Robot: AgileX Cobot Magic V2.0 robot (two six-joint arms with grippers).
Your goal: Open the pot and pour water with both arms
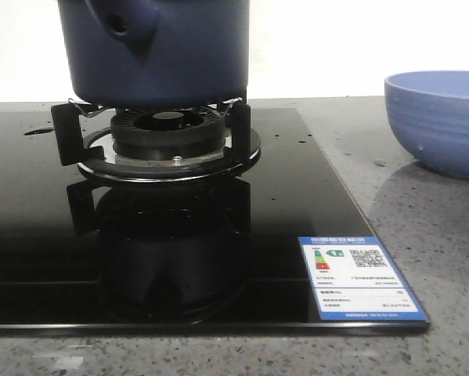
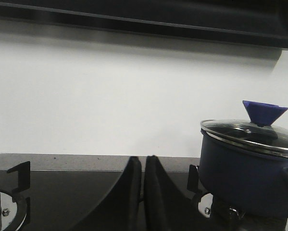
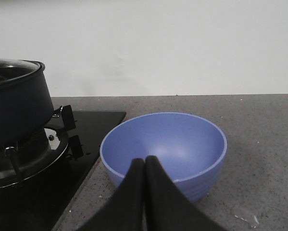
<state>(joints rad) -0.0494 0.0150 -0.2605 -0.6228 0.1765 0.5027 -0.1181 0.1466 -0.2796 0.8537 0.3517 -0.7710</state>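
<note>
The dark navy pot [image 1: 164, 55] stands on the gas burner [image 1: 167, 141] of the black glass hob, its hollow handle [image 1: 124, 23] pointing towards the front. In the left wrist view the pot [image 2: 249, 173] carries a glass lid [image 2: 252, 134] with a blue cone knob [image 2: 264, 111]. My left gripper [image 2: 143, 159] is shut and empty, over the hob, to the side of the pot and apart from it. My right gripper [image 3: 144, 161] is shut and empty, in front of the periwinkle bowl [image 3: 165, 149]. The pot [image 3: 16, 103] also shows in the right wrist view. Neither gripper shows in the front view.
The periwinkle bowl [image 1: 441, 117] sits on the grey speckled counter [image 1: 422, 219] to the right of the hob. A blue-and-white label [image 1: 359, 278] is stuck on the hob's front right corner. A second burner [image 2: 4, 207] lies left of the pot. A white wall stands behind.
</note>
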